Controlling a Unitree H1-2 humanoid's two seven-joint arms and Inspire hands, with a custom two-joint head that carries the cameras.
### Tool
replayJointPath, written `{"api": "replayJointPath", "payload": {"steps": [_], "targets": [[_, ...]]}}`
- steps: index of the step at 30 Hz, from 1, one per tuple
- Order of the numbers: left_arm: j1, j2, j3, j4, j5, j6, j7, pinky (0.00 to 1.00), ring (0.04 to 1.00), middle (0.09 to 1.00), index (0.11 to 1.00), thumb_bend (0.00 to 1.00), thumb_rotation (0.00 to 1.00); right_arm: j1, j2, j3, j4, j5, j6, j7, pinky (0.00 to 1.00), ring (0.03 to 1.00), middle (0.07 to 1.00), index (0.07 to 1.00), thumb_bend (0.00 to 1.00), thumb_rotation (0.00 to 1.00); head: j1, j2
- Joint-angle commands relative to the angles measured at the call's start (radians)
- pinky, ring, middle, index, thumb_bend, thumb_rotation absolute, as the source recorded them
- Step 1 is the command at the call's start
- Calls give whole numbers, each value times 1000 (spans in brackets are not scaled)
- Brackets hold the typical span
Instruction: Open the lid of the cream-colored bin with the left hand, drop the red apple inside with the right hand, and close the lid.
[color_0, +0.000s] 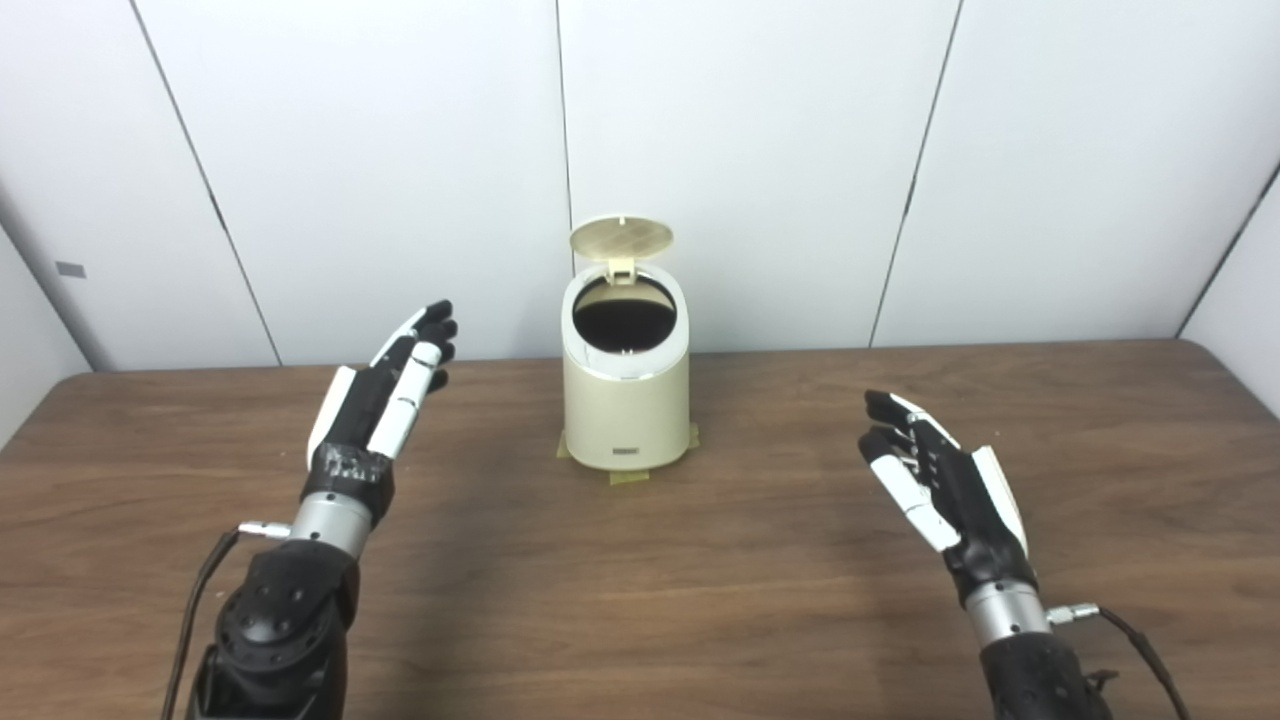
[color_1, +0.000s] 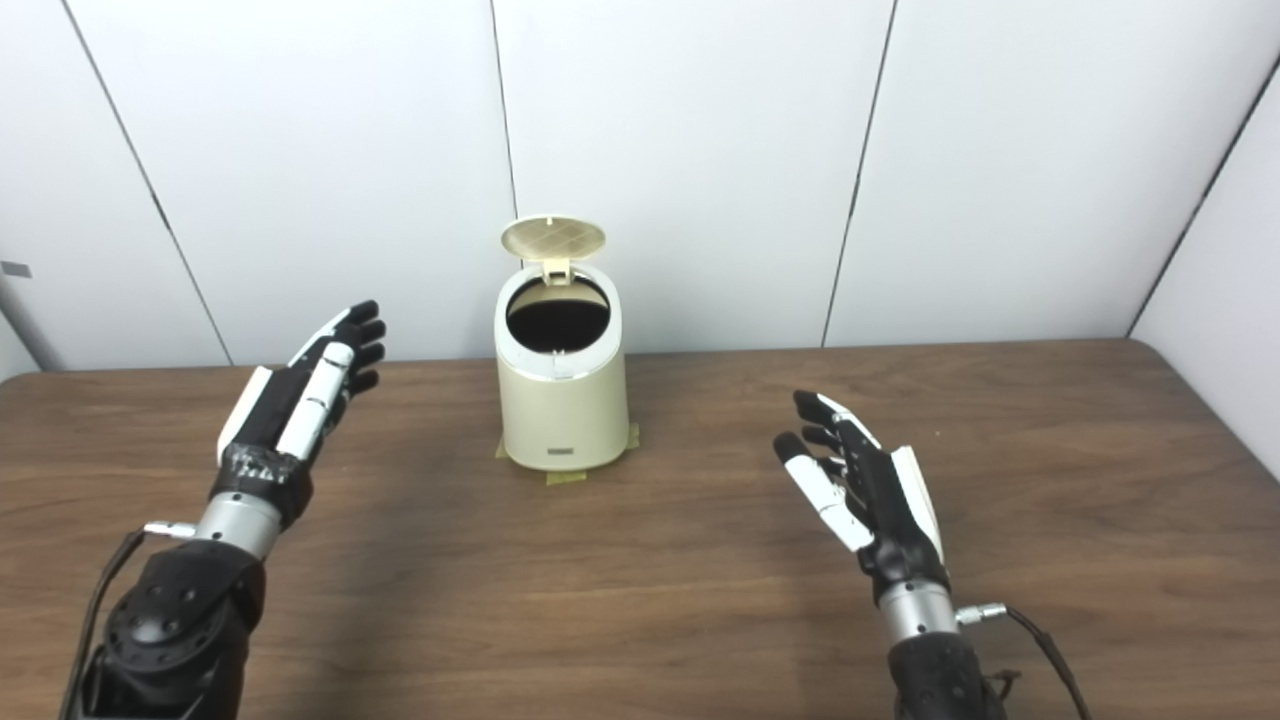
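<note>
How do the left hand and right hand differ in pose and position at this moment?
The left hand is raised higher and reaches close to the bin; the right hand sits lower, farther from it. The left hand's fingers point up toward the wall, the right hand's toward the bin. Both are open and hold nothing.

Wooden table (color_0: 760, 600) (bin (color_0: 627, 410) standing).
</note>
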Motion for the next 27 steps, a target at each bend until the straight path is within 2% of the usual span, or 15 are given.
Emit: {"api": "replayJointPath", "payload": {"steps": [1,6,10,13,19,24,27], "targets": [[-87,13,-10,10,14,-35,-2,933,932,932,934,501,910,-10,7,10,-14,-20,-69,-29,702,832,855,853,521,842,-3,-9],[-181,24,-62,116,71,-43,-11,904,924,923,930,476,942,15,16,18,11,-38,-94,-57,713,834,859,879,526,853,-4,-40],[-243,23,-82,192,93,-71,-13,911,915,911,910,444,898,30,20,20,26,-48,-109,-62,719,841,861,888,526,894,-2,-48],[-277,20,-89,231,97,-82,-18,929,921,914,908,457,879,37,22,25,33,-50,-118,-65,715,837,863,896,537,958,-3,-53],[-309,12,-103,266,106,-82,-21,947,937,931,927,512,843,50,30,33,40,-50,-127,-77,737,849,868,904,546,1000,-9,-71],[-312,2,-107,297,118,-108,-12,953,942,939,939,524,859,70,26,43,50,-57,-158,-86,740,850,873,910,560,1000,-13,-89],[-326,-3,-110,328,127,-127,-4,948,938,939,941,523,880,80,25,46,43,-54,-152,-80,755,852,878,916,560,1000,-14,-90]]}}
